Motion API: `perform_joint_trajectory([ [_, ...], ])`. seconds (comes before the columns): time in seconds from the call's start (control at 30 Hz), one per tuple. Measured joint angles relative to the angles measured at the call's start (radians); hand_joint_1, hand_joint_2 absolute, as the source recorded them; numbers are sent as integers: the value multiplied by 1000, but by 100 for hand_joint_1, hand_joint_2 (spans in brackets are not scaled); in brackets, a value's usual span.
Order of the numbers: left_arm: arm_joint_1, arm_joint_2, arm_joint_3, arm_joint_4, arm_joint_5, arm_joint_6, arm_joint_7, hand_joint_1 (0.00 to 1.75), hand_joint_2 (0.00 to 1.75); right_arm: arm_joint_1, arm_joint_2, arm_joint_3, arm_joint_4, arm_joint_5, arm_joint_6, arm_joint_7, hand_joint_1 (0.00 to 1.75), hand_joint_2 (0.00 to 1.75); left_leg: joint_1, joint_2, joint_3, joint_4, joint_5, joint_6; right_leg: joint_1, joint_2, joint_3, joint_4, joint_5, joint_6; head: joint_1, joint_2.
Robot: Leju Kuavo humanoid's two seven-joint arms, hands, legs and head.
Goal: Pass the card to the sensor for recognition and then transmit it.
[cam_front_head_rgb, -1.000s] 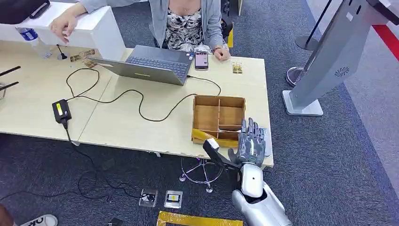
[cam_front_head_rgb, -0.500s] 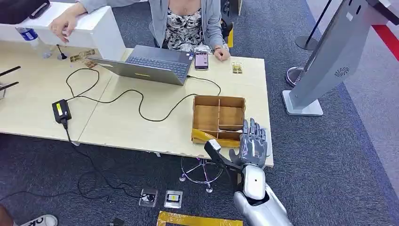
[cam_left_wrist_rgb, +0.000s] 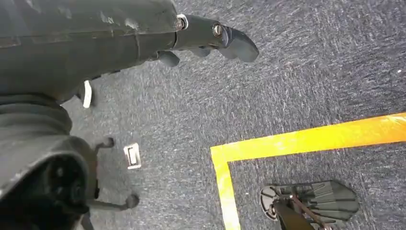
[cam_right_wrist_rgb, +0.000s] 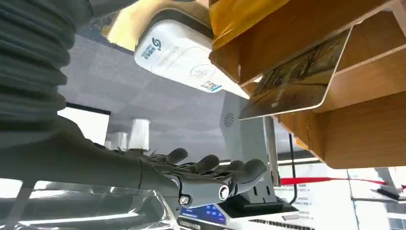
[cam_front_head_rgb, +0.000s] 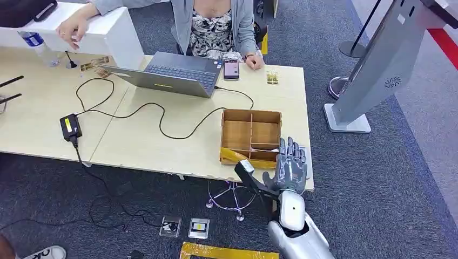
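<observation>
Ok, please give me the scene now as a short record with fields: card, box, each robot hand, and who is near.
card: leaning in a near compartment of the wooden divided box, an edge sticking out
box place: near right corner of the table
right robot hand: raised beside the box, fingers spread, holding nothing
left robot hand: hanging over carpet, holding nothing
person: seated behind the laptop

The right arm (cam_front_head_rgb: 296, 226) is smooth silver, ending in a dark grey hand (cam_front_head_rgb: 290, 168). At each wrist sits a grey ribbed cover (cam_right_wrist_rgb: 28, 52). Small silver screws (cam_right_wrist_rgb: 223, 192) mark the fingers.
</observation>
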Motion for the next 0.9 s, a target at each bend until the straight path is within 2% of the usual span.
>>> perform_joint_trajectory([
  [0.33, -31, 3, -5, 0, -35, -21, 0, 0, 0, 1, -5, 0, -8, 37, 2, -5, 0, 175, 0, 0, 0, 0, 0, 0, 0, 0, 0, 0, 0, 0, 0, 0],
  [0.5, -33, 3, -5, 0, -29, -22, 0, 0, 0, -12, -4, 0, -9, 74, 25, -15, 0, 175, 0, 0, 0, 0, 0, 0, 0, 0, 0, 0, 0, 0, 0, 0],
  [0.9, -31, 4, -5, 0, -13, -17, 0, 0, 0, -22, 8, 0, -2, 98, 22, -31, 0, 175, 0, 0, 0, 0, 0, 0, 0, 0, 0, 0, 0, 0, 0, 0],
])
